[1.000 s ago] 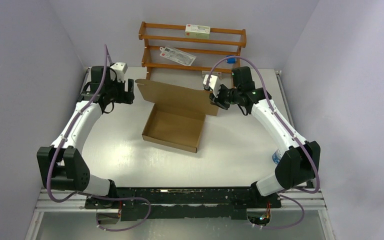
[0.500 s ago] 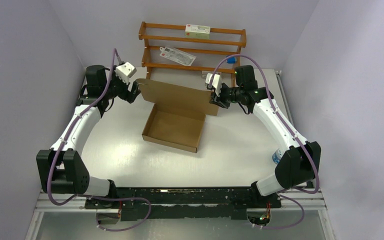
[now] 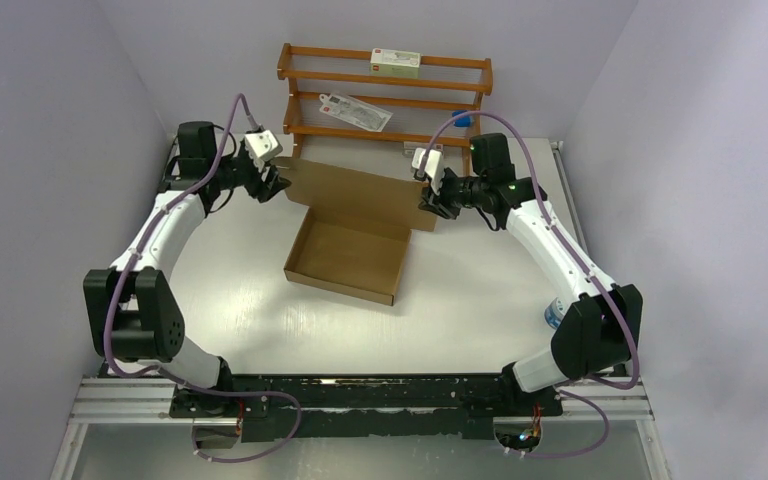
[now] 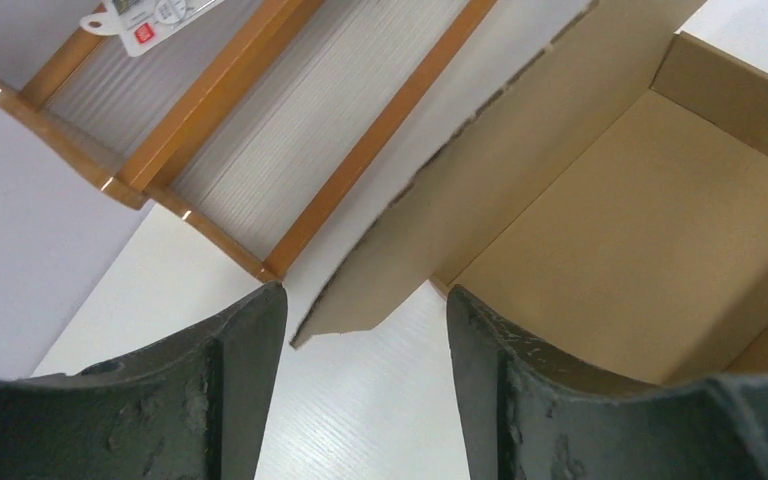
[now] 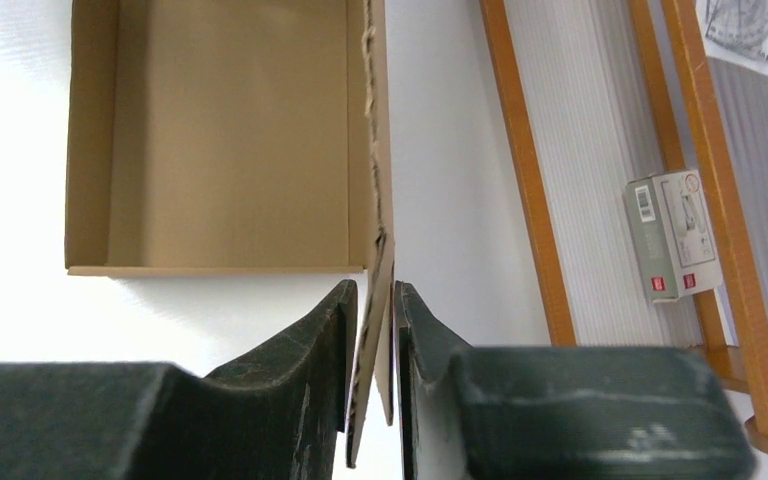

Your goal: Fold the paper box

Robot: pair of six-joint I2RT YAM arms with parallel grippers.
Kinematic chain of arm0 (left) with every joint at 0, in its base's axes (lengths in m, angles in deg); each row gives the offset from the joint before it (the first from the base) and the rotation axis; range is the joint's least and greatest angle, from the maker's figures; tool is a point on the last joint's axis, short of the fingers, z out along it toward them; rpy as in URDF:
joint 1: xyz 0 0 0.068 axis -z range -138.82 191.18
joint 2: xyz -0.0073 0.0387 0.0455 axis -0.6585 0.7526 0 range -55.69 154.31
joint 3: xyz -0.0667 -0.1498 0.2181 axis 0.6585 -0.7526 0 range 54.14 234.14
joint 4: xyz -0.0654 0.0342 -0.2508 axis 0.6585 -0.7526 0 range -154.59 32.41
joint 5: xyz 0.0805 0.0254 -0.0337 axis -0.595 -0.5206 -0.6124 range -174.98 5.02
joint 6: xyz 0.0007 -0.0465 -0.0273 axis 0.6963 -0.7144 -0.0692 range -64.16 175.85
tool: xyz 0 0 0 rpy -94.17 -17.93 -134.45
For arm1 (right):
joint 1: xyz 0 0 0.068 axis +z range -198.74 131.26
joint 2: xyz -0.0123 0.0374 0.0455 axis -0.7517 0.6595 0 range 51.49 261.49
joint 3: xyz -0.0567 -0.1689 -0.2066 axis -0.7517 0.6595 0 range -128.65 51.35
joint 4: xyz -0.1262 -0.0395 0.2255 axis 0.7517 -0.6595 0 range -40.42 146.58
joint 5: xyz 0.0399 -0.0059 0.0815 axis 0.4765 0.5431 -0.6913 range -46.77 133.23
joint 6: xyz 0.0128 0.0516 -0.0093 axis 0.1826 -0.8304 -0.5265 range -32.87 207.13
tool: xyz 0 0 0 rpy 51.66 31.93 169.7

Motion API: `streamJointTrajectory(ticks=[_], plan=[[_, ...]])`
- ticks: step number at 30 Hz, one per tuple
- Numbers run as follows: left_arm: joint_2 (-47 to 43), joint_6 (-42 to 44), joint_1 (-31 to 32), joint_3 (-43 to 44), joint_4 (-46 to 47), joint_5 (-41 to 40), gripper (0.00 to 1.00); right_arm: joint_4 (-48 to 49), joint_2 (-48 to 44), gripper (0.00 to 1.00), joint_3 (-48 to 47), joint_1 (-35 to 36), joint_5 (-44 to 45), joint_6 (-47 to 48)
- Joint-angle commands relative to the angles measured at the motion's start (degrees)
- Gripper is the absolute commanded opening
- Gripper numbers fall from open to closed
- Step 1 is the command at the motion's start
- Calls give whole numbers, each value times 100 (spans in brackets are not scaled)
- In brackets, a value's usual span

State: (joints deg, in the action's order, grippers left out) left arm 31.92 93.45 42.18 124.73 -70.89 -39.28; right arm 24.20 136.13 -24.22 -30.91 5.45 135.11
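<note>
The brown cardboard paper box (image 3: 348, 260) sits mid-table as an open shallow tray, with its lid panel (image 3: 360, 193) standing up at the back. My right gripper (image 3: 430, 197) is slightly open around the lid's right end flap (image 5: 372, 300), which shows edge-on between the fingers. My left gripper (image 3: 278, 183) is open at the lid's left corner; in the left wrist view that corner flap (image 4: 360, 300) lies between the spread fingers without touching them. The box's inside floor (image 4: 640, 230) shows beyond.
An orange-brown wooden rack (image 3: 385, 100) stands right behind the box, holding white printed cartons (image 3: 395, 63) and a packet (image 3: 355, 108). A white carton (image 5: 675, 235) stands on its lower shelf. A small bottle (image 3: 553, 316) sits by the right arm's base.
My left gripper has swung right and toward the back, from beside the box to the lid's left corner. The right gripper has opened slightly around the lid flap.
</note>
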Motion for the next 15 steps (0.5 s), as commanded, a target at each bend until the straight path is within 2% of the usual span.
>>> streamJointTrajectory(ticks=[1, 7, 9, 15], plan=[[139, 423, -47, 330, -274, 653, 63, 97, -194, 25, 106, -43, 149, -64], [363, 362, -48, 385, -248, 859, 47, 24, -137, 25, 119, -43, 143, -81], [468, 337, -49, 477, -316, 1026, 40, 36, -149, 24, 145, -47, 139, -95], [422, 130, -9, 464, -301, 1111, 22, 157, -192, 14, 186, -46, 146, -285]])
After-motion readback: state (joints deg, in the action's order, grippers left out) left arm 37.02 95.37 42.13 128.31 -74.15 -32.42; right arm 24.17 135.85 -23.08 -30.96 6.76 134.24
